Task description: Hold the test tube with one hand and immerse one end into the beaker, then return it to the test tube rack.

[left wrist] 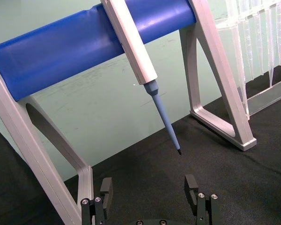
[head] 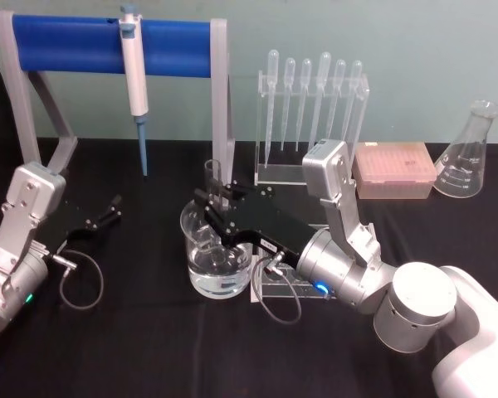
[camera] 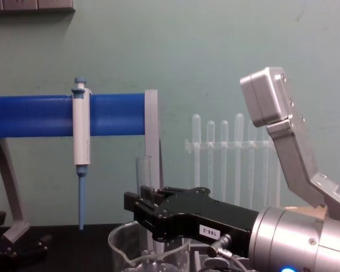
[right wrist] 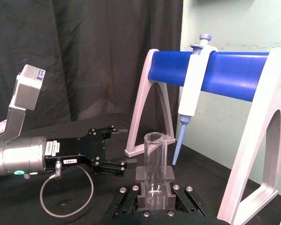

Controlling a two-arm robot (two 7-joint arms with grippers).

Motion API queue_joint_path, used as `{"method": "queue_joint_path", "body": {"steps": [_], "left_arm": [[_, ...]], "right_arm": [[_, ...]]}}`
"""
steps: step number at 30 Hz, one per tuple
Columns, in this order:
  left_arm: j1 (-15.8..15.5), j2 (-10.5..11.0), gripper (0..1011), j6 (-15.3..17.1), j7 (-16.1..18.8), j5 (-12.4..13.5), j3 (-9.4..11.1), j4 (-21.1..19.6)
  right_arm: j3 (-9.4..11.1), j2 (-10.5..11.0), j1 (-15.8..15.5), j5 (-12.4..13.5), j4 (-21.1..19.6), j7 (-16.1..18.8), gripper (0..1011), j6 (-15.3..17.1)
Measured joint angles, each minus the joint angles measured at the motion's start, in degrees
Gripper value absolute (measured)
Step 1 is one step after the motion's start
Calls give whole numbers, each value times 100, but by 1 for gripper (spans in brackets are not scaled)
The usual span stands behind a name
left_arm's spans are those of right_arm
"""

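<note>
Currently: right gripper (head: 217,217), reaching from 4 o'clock, clamped on test tube (head: 213,177). Tube upright, lower end down inside beaker (head: 189,249) at centre of table (head: 149,340). Immersion judged underway; depth unclear. Return leg outstanding. Left gripper (head: 102,217) idle at 9 o'clock, jaws apart.

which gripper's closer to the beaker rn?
Right. The right gripper sits directly over the beaker, shut on the test tube; the left gripper is open, off to the beaker's left, well apart.
</note>
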Motion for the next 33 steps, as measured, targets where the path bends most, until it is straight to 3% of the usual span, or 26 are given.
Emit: {"method": "queue_joint_path", "body": {"steps": [33], "left_arm": [[0, 0, 1000, 0, 0, 0, 0, 0]], "right_arm": [[0, 0, 0, 0, 1, 0, 224, 0]]}}
